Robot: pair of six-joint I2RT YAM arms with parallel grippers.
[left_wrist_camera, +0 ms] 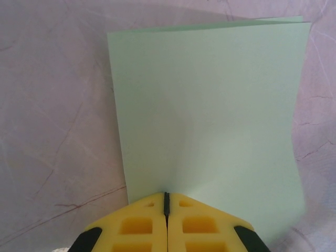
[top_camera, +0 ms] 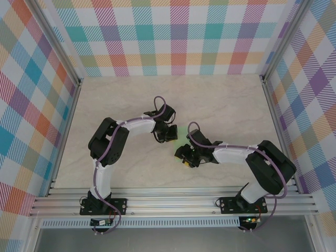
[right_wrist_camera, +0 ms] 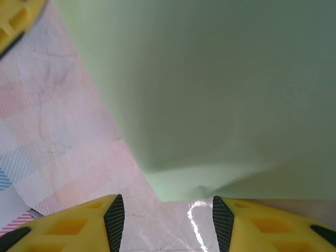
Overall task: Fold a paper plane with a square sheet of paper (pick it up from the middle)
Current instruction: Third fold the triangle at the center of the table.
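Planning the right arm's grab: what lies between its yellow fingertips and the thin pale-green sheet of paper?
Bare pink-veined marbled tabletop, in the right wrist view; the open right gripper sits just short of the pale-green sheet of paper.

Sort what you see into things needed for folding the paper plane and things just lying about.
For the job:
green paper, pinched by the left gripper
right gripper, open, near the paper's edge

Just there:
marbled table
checked walls
metal frame
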